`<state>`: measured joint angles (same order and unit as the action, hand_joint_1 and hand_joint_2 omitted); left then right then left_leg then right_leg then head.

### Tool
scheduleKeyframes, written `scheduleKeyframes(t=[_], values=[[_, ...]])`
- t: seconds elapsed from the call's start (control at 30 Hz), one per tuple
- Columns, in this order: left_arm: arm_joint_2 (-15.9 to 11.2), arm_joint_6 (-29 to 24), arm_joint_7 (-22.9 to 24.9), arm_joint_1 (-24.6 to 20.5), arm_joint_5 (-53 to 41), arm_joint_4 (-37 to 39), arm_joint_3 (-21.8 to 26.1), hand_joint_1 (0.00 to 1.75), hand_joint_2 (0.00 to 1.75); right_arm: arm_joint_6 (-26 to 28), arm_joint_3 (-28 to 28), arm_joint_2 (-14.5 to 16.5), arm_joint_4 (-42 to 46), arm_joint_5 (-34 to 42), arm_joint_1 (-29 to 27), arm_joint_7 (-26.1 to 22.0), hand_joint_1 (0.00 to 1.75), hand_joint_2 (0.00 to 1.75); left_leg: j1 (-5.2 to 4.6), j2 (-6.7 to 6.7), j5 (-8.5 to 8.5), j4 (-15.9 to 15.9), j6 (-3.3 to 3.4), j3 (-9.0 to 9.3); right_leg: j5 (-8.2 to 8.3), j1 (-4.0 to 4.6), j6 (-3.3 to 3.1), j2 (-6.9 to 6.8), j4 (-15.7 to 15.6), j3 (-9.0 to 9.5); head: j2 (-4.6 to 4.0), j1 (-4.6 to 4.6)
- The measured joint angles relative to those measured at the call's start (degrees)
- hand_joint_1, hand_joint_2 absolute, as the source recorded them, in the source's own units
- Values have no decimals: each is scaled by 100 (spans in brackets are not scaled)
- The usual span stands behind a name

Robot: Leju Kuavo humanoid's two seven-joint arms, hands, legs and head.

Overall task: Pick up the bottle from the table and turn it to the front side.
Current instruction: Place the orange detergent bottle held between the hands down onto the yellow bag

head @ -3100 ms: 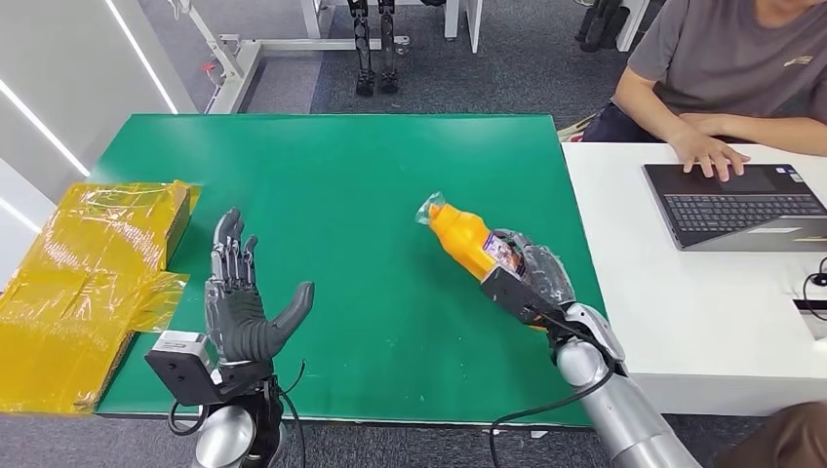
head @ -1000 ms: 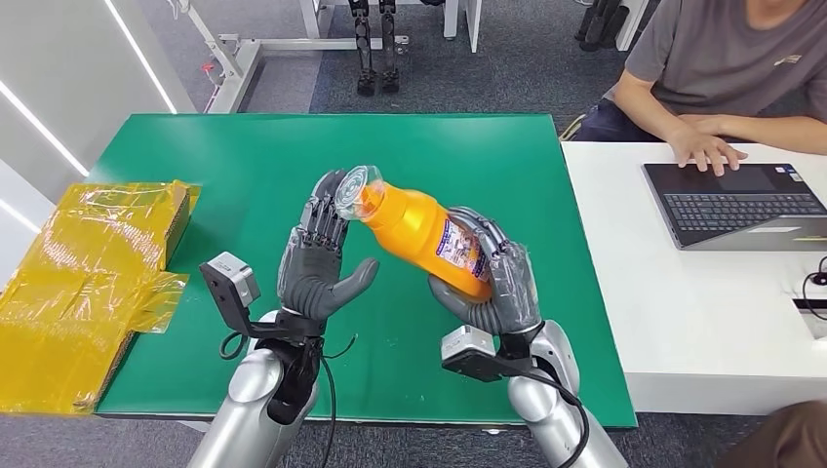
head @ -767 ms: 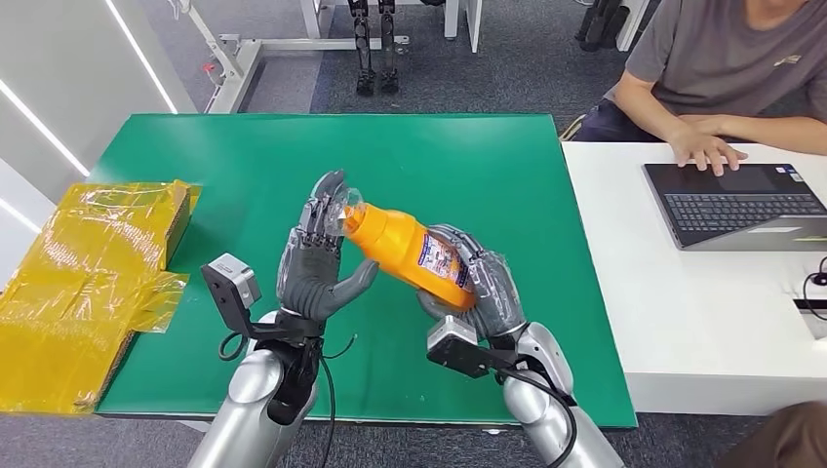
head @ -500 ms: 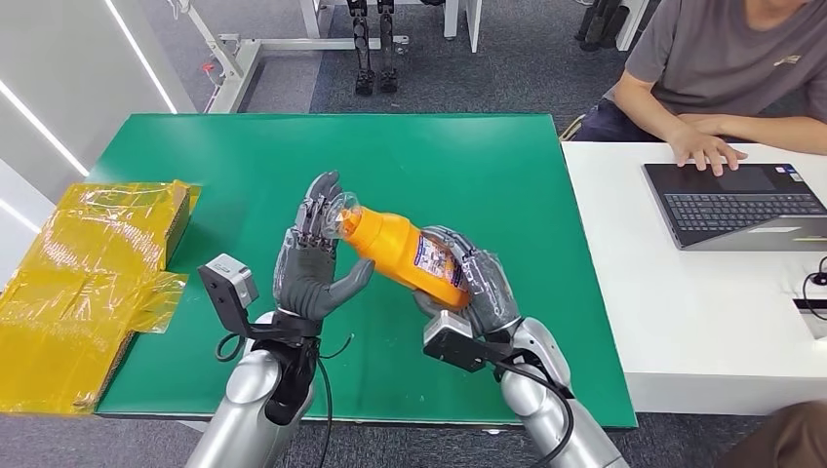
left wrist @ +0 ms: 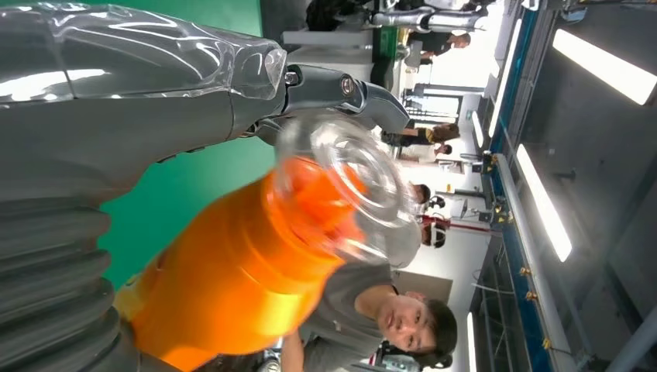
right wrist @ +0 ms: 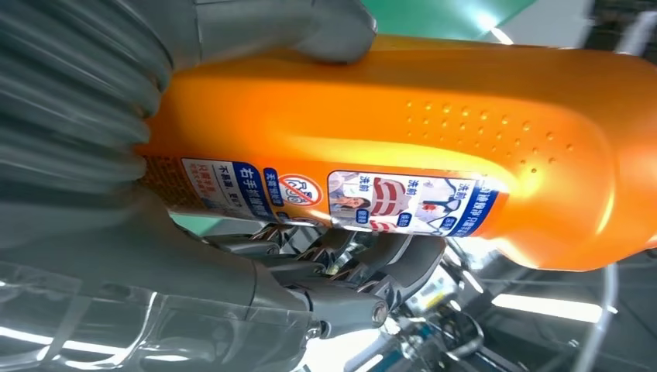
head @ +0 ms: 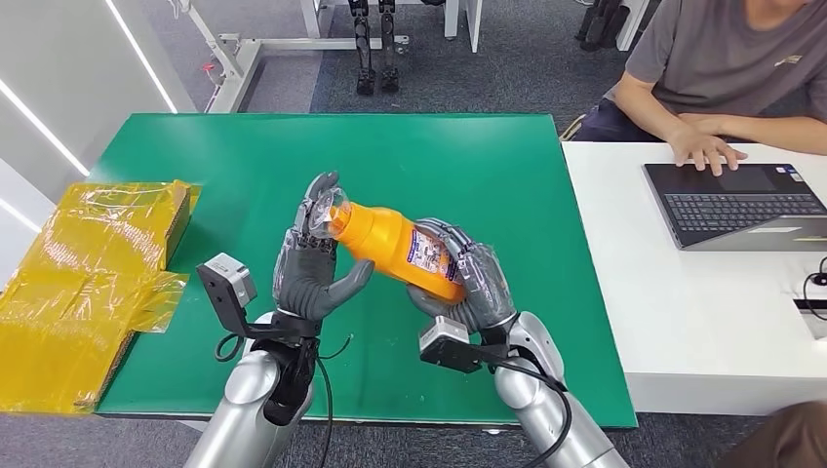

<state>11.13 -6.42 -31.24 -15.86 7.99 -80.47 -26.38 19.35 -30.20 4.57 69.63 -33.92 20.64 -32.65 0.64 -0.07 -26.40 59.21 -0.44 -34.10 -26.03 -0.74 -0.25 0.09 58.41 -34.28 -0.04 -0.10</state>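
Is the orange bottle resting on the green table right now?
No, the right hand holds the orange bottle tilted in the air above the green table.

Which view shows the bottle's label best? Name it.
Right wrist view: the label on the bottle shows close and sharp. Head view shows it small; left wrist view shows the clear cap instead.

The orange bottle lies against the left robot hand, its clear cap just beside a dark fingertip. Green worktop shows behind the bottle. A person sits beyond it.
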Motion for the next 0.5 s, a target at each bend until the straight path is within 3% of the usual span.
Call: scheduleKeyframes(t=[0.5], values=[[48,446,251,-34,287,93,0,0,175,-215,-162,90,-249,137,90,-74,175,175,0,1,0,0,0,1,0,0,0,1,0,-1,0,0]])
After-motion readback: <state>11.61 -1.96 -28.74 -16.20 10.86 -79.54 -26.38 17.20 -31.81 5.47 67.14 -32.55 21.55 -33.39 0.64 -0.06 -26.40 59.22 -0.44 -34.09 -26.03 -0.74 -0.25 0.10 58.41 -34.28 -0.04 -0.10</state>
